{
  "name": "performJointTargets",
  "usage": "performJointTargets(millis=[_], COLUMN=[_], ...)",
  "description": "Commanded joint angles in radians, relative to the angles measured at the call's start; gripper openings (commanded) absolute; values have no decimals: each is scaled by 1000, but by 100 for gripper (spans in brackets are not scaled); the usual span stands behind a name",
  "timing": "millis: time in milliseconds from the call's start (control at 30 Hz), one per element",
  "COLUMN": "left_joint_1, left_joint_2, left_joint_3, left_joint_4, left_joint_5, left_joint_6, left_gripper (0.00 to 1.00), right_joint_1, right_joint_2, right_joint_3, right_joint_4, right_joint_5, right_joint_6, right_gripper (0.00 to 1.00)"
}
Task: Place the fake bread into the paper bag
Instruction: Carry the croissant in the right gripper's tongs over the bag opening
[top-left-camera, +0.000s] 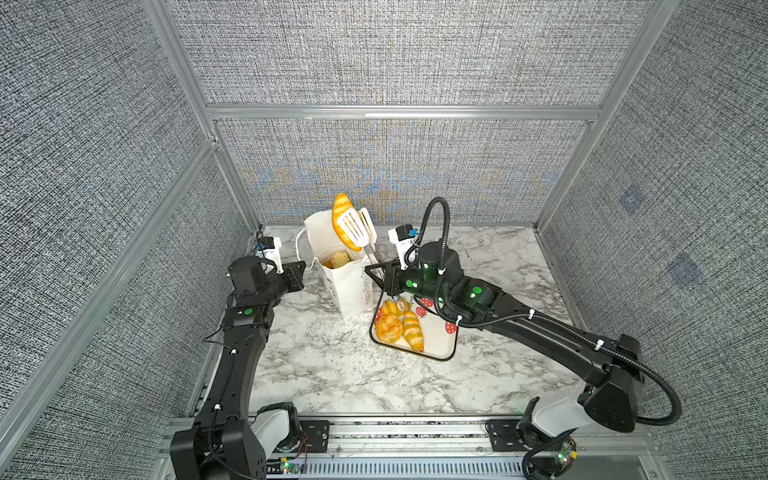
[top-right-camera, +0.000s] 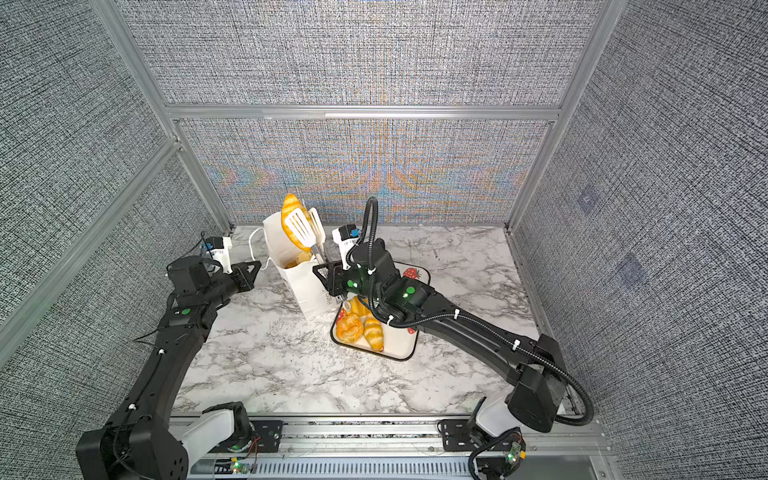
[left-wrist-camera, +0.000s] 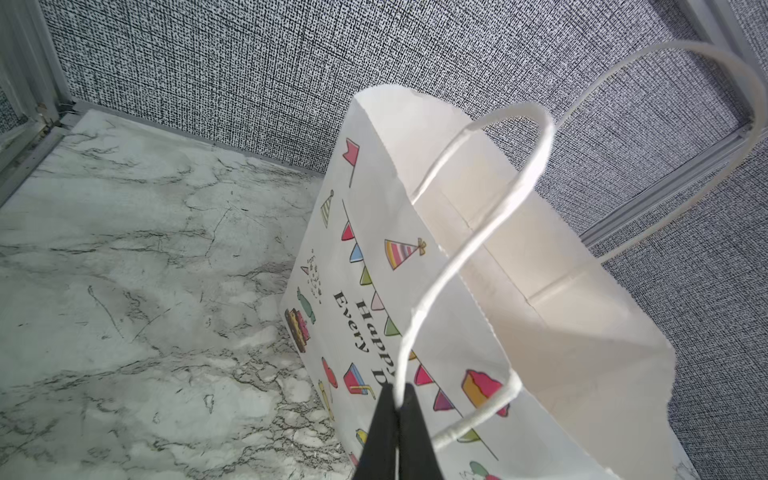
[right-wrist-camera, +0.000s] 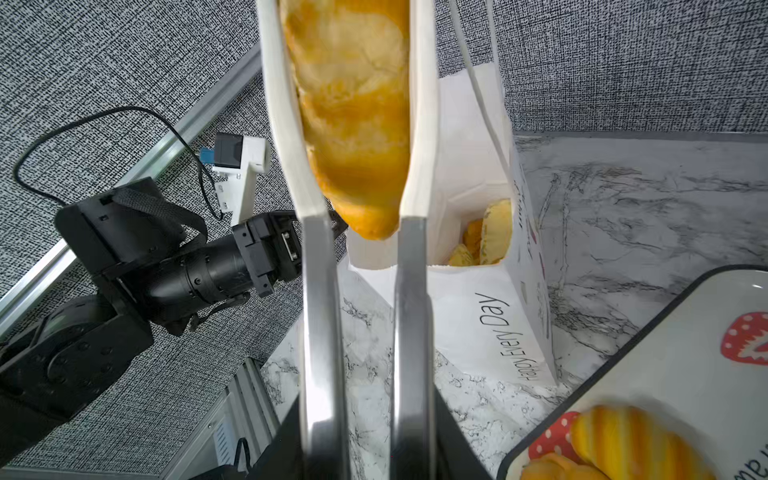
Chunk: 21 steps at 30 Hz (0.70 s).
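table (top-left-camera: 332, 374): white marble top with grey veins, both arms reach in over it
paper bag (top-left-camera: 347, 291) (top-right-camera: 307, 291) (left-wrist-camera: 415, 291) (right-wrist-camera: 478, 316): tall, white, upright at the back of the table, mouth open. Grey "Happy Every Day" on one side. Left wrist view shows another side with coloured flags, party hats and cakes
tray (top-left-camera: 436, 345) (top-right-camera: 399, 345) (right-wrist-camera: 685, 353): white, dark rim, strawberry print, flat on the table just beside the bag
tongs (top-left-camera: 353, 226) (top-right-camera: 301, 226) (right-wrist-camera: 324, 311): metal arms, white slotted ends, raised and tilted over the bag
loaf (top-left-camera: 341, 212) (top-right-camera: 289, 208) (right-wrist-camera: 357, 124): long, glossy golden-orange with pale stripes, pinched between the white tong ends. It hangs above the bag's open mouth, not inside
bread on tray (top-left-camera: 399, 326) (top-right-camera: 361, 326) (right-wrist-camera: 623, 440): three pieces show, two striped croissants and a round swirl, touching, at the tray end nearest the bag
bread in bag (top-left-camera: 338, 259) (right-wrist-camera: 490, 232): a few golden pieces low inside, count unclear
cord handle (left-wrist-camera: 478, 232): thin white loop, drawn out sideways from the bag rim
left gripper (left-wrist-camera: 397, 415) (top-left-camera: 301, 270): fingers pressed together, pinching the cord handle
right gripper (right-wrist-camera: 368, 436) (top-left-camera: 380, 274): clamped around the metal arms of the tongs
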Motion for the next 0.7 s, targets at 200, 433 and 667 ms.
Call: performJointTargets(millis=[200,433,667], left_joint_1=[0,0,0], left_joint_2=[-1,0,-3], left_joint_3=[-2,-2,-2], left_joint_4=[14,15,14], left_joint_5=[-3,-2,-4], left_joint_6=[7,7,7], left_gripper=[0,0,0], right_joint_1=[2,1,2], right_joint_2=[63,108,145], right_joint_3=[49,73,76], right_joint_4=[75,83,82], right_joint_5=[-41,-64,-64], right_joint_6=[13,33,68], right_gripper=[32,32,32])
